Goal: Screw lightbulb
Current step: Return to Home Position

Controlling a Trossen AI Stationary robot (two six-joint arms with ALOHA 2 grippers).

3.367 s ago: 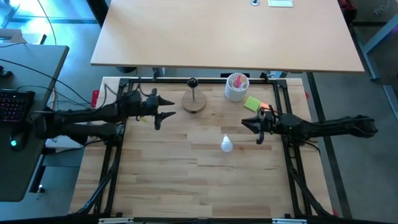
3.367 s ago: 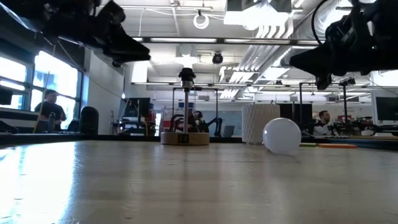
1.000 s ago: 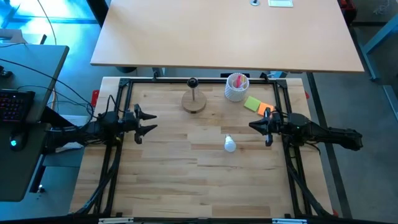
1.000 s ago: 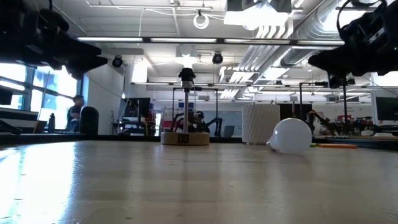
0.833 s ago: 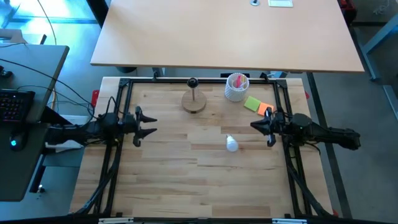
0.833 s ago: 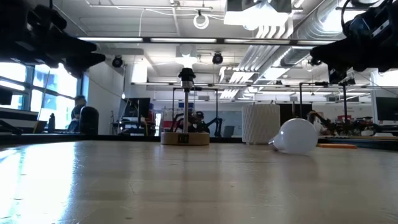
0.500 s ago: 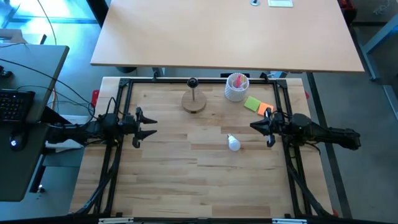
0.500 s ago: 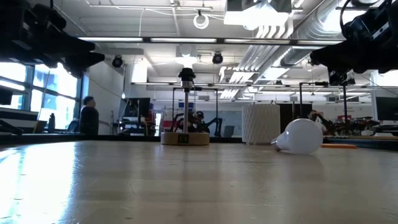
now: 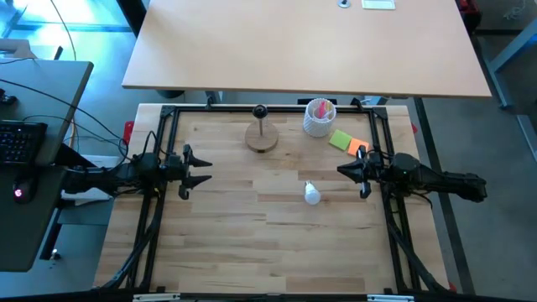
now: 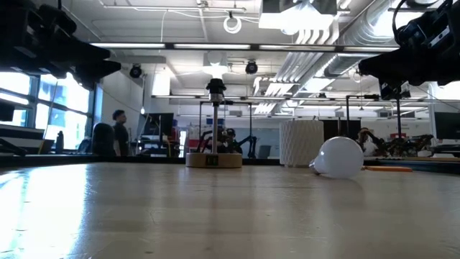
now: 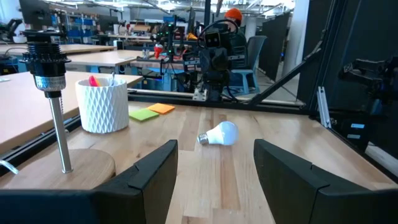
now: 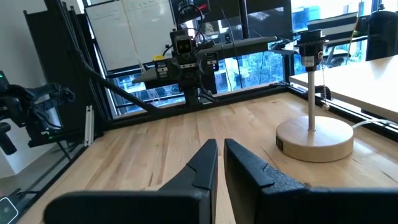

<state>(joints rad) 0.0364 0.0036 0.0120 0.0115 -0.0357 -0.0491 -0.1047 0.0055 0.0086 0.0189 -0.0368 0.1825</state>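
Since a few seconds ago both arms have drawn back a little toward the side edges of the table, and the lightbulb has rocked a little one way and back. It lies on its side on the bare wood toward the right of centre, held by nothing, its metal screw base pointing toward the back. On either side of it, well apart, the left gripper hangs with its fingers about half open, and the right gripper has its fingers drawn almost together on nothing. Farther back stands the wooden stand with its empty black socket, then the white cup and the sticky notes. We judge the bulb light, smooth and fragile, and apt to roll. We would take it gently across the widest part of the globe, leaving the threads free for the socket.
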